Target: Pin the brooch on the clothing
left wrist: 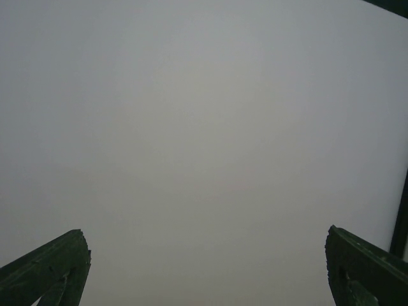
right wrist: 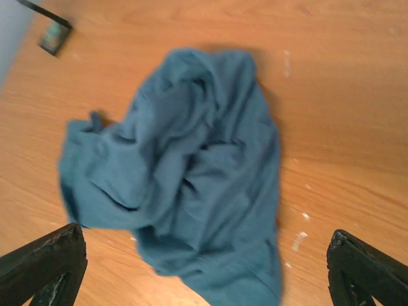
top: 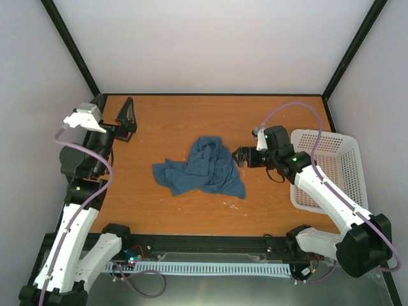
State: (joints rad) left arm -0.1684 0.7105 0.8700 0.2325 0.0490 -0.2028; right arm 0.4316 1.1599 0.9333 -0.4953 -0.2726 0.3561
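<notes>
Right end effector [top: 240, 156] spread wide, just beside crumpled teal T-shirt [top: 204, 167]

The top view is bright and sharp, lit softly and evenly, with just a thin soft shadow beside the crumpled shirt [top: 203, 167] on the orange table [top: 166, 121]. The right wrist view is blurry, so the shirt's folds look smeared and the white specks [right wrist: 298, 241] on the wood look fuzzy. The left wrist view is dim and grey, showing only a flat, hazy wall [left wrist: 204, 127].
</notes>
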